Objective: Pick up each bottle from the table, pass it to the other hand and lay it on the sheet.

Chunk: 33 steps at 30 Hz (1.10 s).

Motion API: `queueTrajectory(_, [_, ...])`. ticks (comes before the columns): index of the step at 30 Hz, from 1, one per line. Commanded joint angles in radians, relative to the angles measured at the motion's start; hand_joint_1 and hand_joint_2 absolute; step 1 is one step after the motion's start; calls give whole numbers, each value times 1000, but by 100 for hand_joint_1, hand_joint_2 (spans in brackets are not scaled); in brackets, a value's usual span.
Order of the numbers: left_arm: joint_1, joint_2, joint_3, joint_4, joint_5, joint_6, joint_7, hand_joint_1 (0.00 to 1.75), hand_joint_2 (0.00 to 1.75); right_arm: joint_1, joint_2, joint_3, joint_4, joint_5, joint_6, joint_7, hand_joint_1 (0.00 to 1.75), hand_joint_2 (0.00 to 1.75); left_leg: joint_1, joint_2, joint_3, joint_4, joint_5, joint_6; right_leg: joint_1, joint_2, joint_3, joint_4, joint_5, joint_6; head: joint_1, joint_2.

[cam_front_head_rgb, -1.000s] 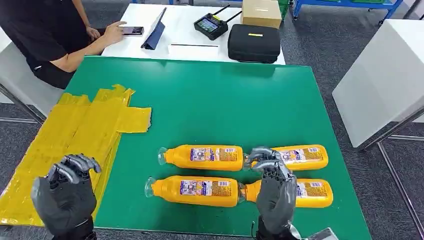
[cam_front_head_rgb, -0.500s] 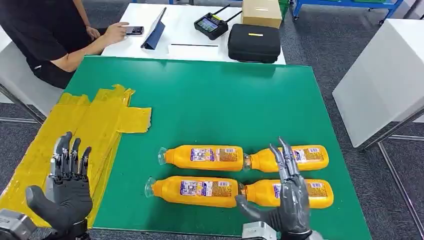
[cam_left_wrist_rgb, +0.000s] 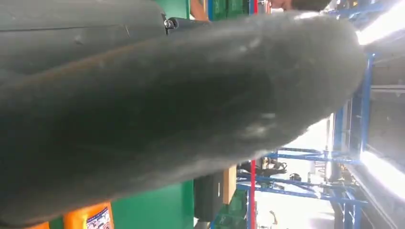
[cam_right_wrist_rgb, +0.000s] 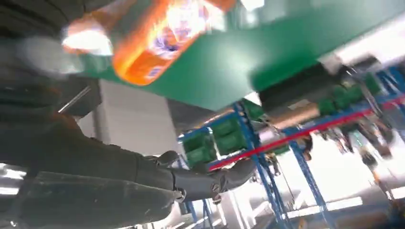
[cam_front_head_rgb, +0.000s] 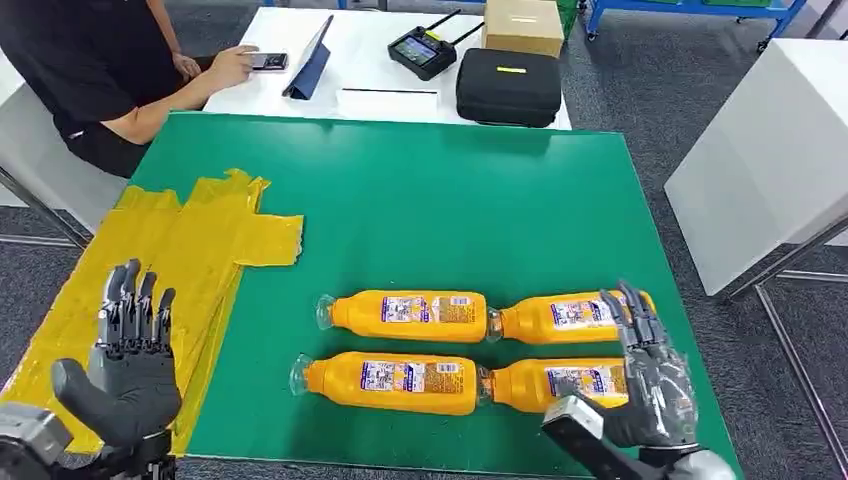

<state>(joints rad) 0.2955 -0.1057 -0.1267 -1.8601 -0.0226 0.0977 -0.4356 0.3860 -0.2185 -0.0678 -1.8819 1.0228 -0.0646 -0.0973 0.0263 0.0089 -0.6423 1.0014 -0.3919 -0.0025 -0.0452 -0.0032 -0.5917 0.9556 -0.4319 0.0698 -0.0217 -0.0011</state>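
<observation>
Several orange bottles lie on their sides on the green table (cam_front_head_rgb: 450, 210) in two rows: far left (cam_front_head_rgb: 410, 315), far right (cam_front_head_rgb: 570, 317), near left (cam_front_head_rgb: 390, 382) and near right (cam_front_head_rgb: 555, 383). My right hand (cam_front_head_rgb: 650, 385) hovers at the right end of the near right bottle, fingers stretched out and holding nothing. The right wrist view shows a blurred orange bottle (cam_right_wrist_rgb: 157, 33) close to that hand's dark fingers (cam_right_wrist_rgb: 191, 183). My left hand (cam_front_head_rgb: 130, 370) is raised over the near end of the yellow sheet (cam_front_head_rgb: 160, 260), fingers straight up, holding nothing. Its thumb (cam_left_wrist_rgb: 167, 109) looms large in the left wrist view.
A person (cam_front_head_rgb: 90, 70) sits at the far left by a white table (cam_front_head_rgb: 380, 90) carrying a black case (cam_front_head_rgb: 508, 85), a controller (cam_front_head_rgb: 422, 50), a cardboard box (cam_front_head_rgb: 522, 25) and a tablet (cam_front_head_rgb: 308, 60). Another white table (cam_front_head_rgb: 770, 160) stands to the right.
Both hands have uncurled from bent fingers to straight ones. My right hand has moved right, from between the two right-hand bottles to their outer ends. The bottles have stayed put.
</observation>
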Motion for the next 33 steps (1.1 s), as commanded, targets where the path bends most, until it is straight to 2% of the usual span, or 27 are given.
queueTrajectory(1, [-69,67,-19,135,29,-3,-6,0,0,52,-70,-116,145,-23,89,-8,0,175,-1,-4,7,-3,-1,1,0,-4,9,-2,-2,-5,0,0])
queueTrajectory(3, [-65,83,-26,141,44,1,-15,0,0,74,-92,-94,149,-19,114,9,0,175,-1,-2,3,-2,-1,1,0,-1,11,-1,-1,-3,0,0])
queueTrajectory(6, [-65,93,-31,149,53,5,-23,0,0,81,-112,-77,155,-33,127,22,0,175,-2,-3,12,-2,-4,2,0,-2,19,-1,-5,-9,0,0])
queueTrajectory(7, [-65,93,-31,149,53,5,-23,0,0,81,-112,-77,155,-33,127,22,0,175,-1,-2,5,-2,-1,1,0,-2,12,-2,-1,-4,0,0])
queueTrajectory(9, [-68,100,-35,156,61,5,-28,0,0,74,-130,-67,169,-42,135,27,0,175,-1,-1,4,-1,-1,1,0,-1,11,-1,-1,-4,0,0])
queueTrajectory(12, [-87,122,-49,189,88,11,-37,0,0,69,-192,-25,200,-93,148,57,0,175,-1,-1,6,-1,-2,1,0,0,12,-2,-1,-5,0,0])
queueTrajectory(15, [-93,124,-51,208,99,8,-45,0,0,79,-200,-14,201,-98,142,61,0,175,-2,-2,8,-2,-2,2,-1,-2,14,-2,-2,-6,0,0])
queueTrajectory(18, [-99,130,-51,224,107,8,-55,0,0,62,-214,9,218,-96,135,74,0,175,-2,-1,5,-2,-1,1,-1,-1,4,-2,-1,-4,0,0])
queueTrajectory(22, [-117,142,-60,256,128,7,-69,0,0,24,-294,75,273,-156,126,112,0,175,-2,1,8,-2,-3,2,-1,1,14,-2,-1,-6,0,0])
queueTrajectory(26, [-124,141,-61,263,129,7,-69,0,0,15,-304,80,286,-162,124,112,0,175,-2,0,5,-2,-1,1,-1,0,11,-2,0,-4,0,0])
queueTrajectory(28, [-132,143,-64,272,134,5,-72,0,0,5,-324,105,299,-170,121,119,0,175,-2,0,8,-2,-2,2,0,1,15,-2,-1,-6,0,0])
queueTrajectory(30, [-150,145,-67,293,140,3,-77,0,0,-32,-341,138,336,-177,110,126,0,175,-1,0,4,-2,-1,1,-1,1,11,-2,0,-4,0,0])
queueTrajectory(33, [-168,146,-69,313,145,4,-81,0,0,-99,-360,190,404,-190,92,117,0,175,-1,1,7,-2,-1,2,0,2,13,-3,0,-5,0,0])
